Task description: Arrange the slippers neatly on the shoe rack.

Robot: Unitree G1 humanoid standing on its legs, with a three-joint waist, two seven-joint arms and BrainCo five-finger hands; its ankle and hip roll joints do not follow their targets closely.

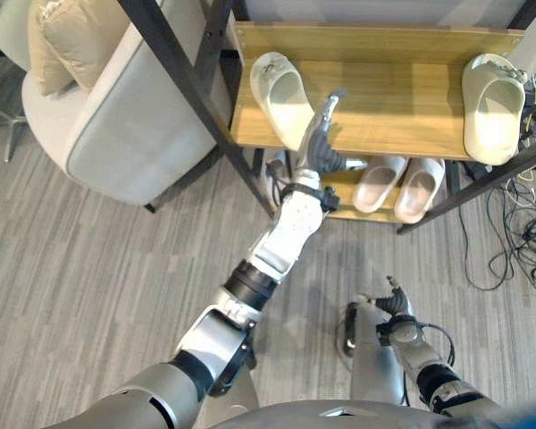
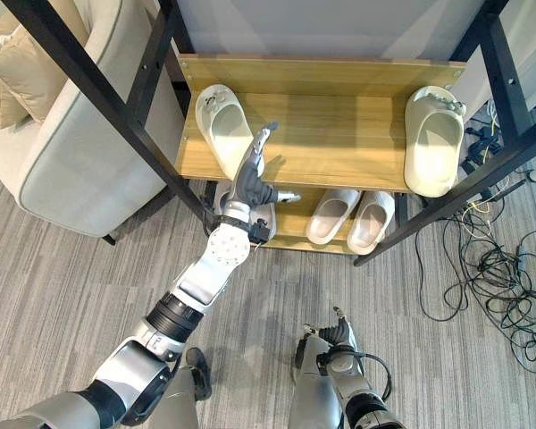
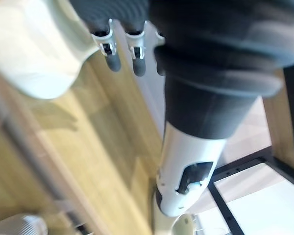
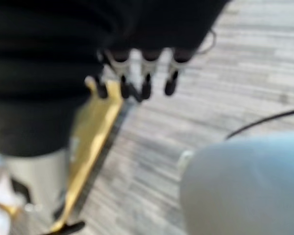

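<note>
The left hand (image 1: 322, 141) reaches over the front edge of the wooden top shelf (image 1: 402, 98) of the black-framed shoe rack, fingers straight and relaxed, holding nothing, fingertips just beside the heel end of the cream foam slipper on the left (image 1: 281, 96). That slipper lies sole-down on the shelf's left part, tilted w/ toe toward the back-left. Its mate, the cream foam slipper on the right (image 1: 493, 105), sits at the far right end of the same shelf, well apart, toe also to the back. A beige pair of slippers (image 1: 399, 186) rests side by side on the lower shelf.

Judgement: step in hand looks like nudging or re-gripping the left slipper to bring the two together. To do it well, approach from the heel side, push w/ flat fingers along the shelf, not down, and keep the toe square to the back board; avoid the black diagonal post (image 1: 183, 76) beside the arm.

The slippers are thick, smooth, moulded foam w/ a broad closed strap; likely light and easy to slide, so a hard push could overshoot.

The right hand (image 1: 391, 308) hangs low over the grey floor, fingers loosely extended, empty.
</note>
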